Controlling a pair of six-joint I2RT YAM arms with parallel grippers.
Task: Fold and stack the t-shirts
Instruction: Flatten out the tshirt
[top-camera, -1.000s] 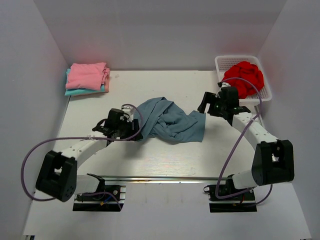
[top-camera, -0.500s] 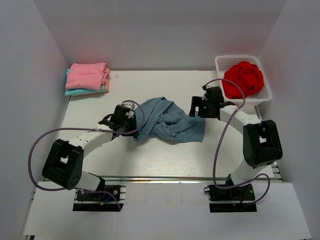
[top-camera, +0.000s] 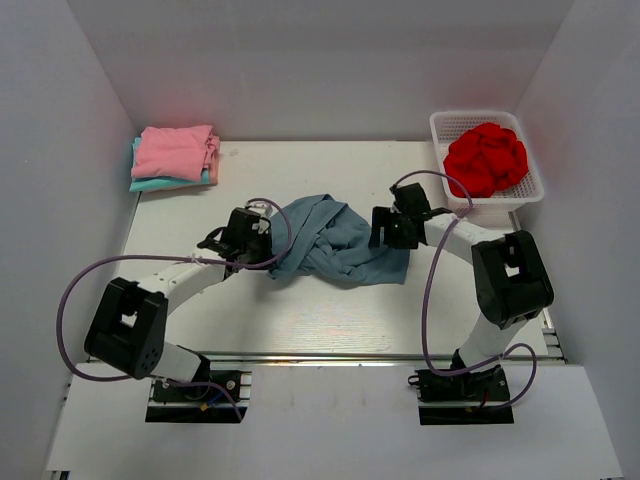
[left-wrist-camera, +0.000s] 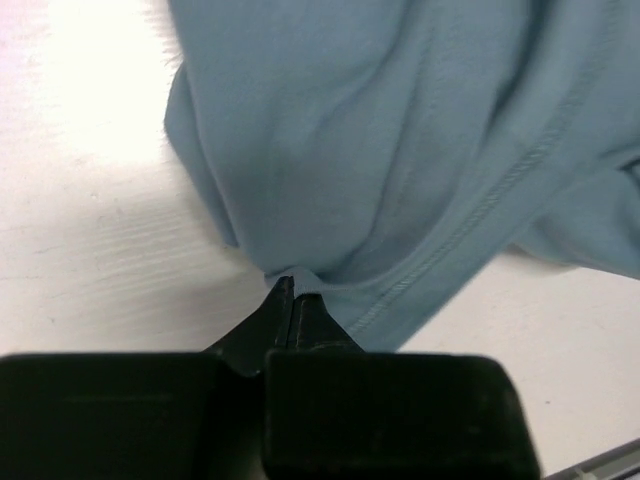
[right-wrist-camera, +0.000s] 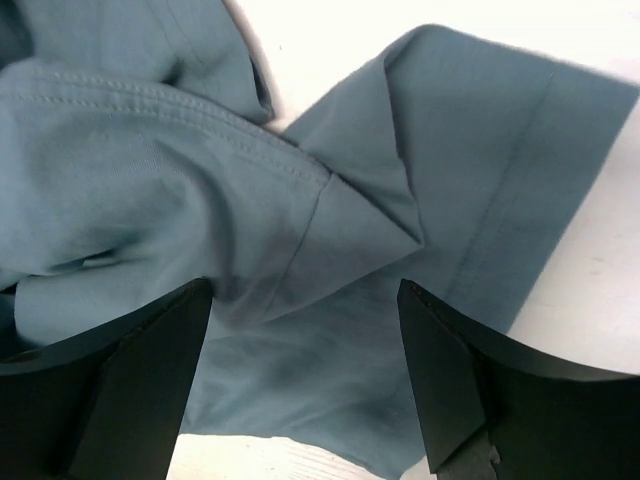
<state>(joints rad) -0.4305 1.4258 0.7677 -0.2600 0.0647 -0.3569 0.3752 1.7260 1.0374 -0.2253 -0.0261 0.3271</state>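
Near the middle of the counter (top-camera: 300, 320) lies the blue-grey t-shirt (top-camera: 335, 240), crumpled and twisted into a loose heap with folds running across it. My left claw (left-wrist-camera: 295, 300) sits at the shirt's left side, low on the counter, and it is closed: the two fingers meet, and the cloth's edge is nipped right at their tips, with a stitched hem curving away just beyond. My right claw (right-wrist-camera: 305, 330) is at the shirt's right side, spread wide and gripping nothing. From its wrist view I look down between the fingers onto a sleeve lying flat, with bunched cloth beside it. I cannot tell whether those fingers touch the fabric.

At the far left corner the pink t-shirt (top-camera: 175, 150) lies folded on top of the teal t-shirt (top-camera: 160, 184), of which only a strip shows underneath. At the far right corner the red t-shirt (top-camera: 487, 158) is bundled inside the white basket (top-camera: 530, 190).
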